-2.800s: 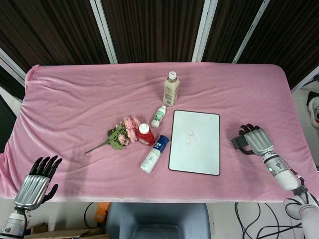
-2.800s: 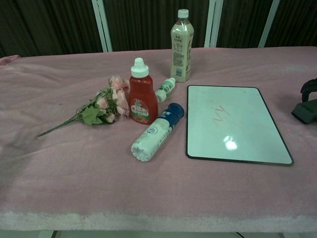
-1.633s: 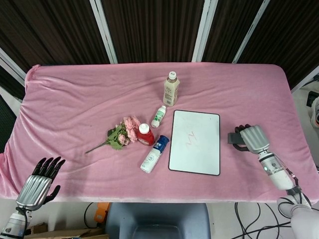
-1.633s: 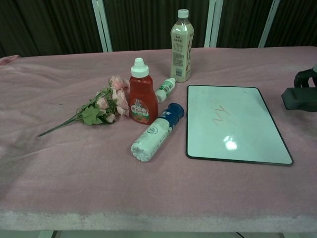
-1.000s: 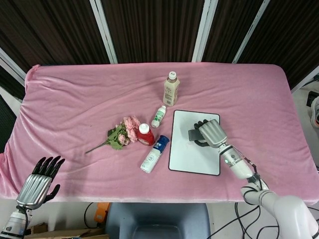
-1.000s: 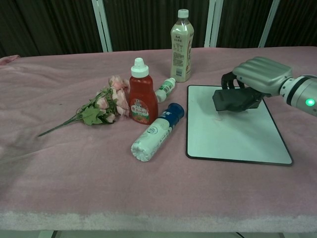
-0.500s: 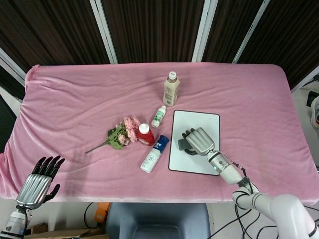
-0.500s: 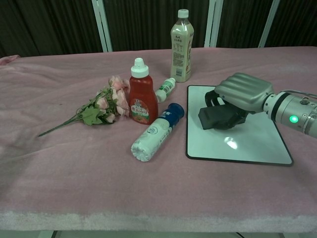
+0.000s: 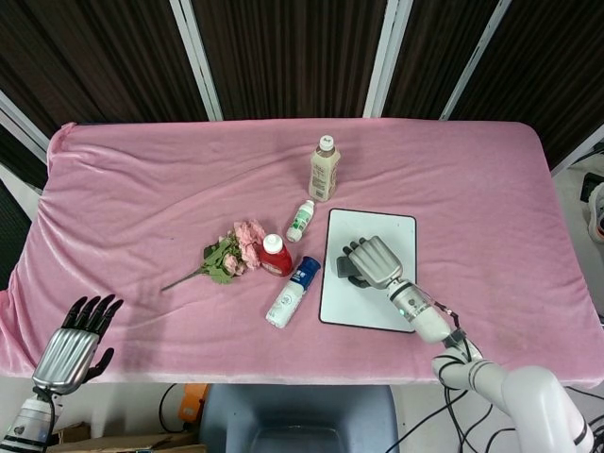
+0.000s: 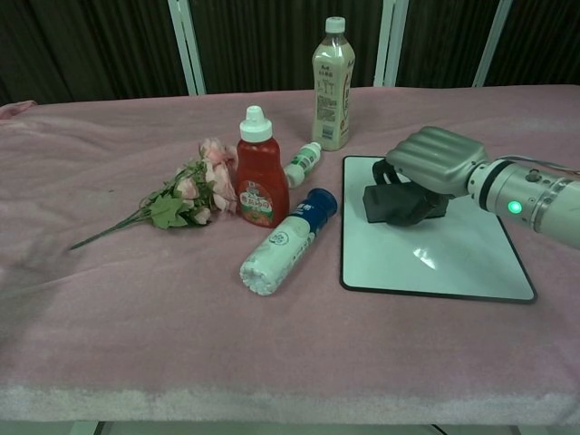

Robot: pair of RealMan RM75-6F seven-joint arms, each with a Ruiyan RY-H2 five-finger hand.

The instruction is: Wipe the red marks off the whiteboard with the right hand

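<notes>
Staged lab-like test bench, pink cloth-covered table (image 9: 142, 179), dark slatted wall panels (image 9: 283, 57)

Your pink table (image 9: 142, 189) carries a whiteboard (image 9: 373, 302) at centre; bottles (image 9: 324, 170) and flowers (image 9: 231, 253) sit toward nine o'clock.

A soft, matt pink cloth (image 10: 109, 299) with a velvety nap covers the desk. The whiteboard (image 10: 453, 263) is smooth and glossy, catching a bright glare spot, inside a thin dark rim. The right hand (image 10: 430, 159) has a silvery, metallic-looking shell with a dull sheen; the eraser (image 10: 399, 204) under it is dark and matt, like felt. The red bottle (image 10: 261, 186) and the far bottle (image 10: 333, 86) look like smooth plastic. The flowers (image 10: 195, 195) look like fabric. The left hand (image 9: 66, 354) shows the same ribbed silvery finish.
</notes>
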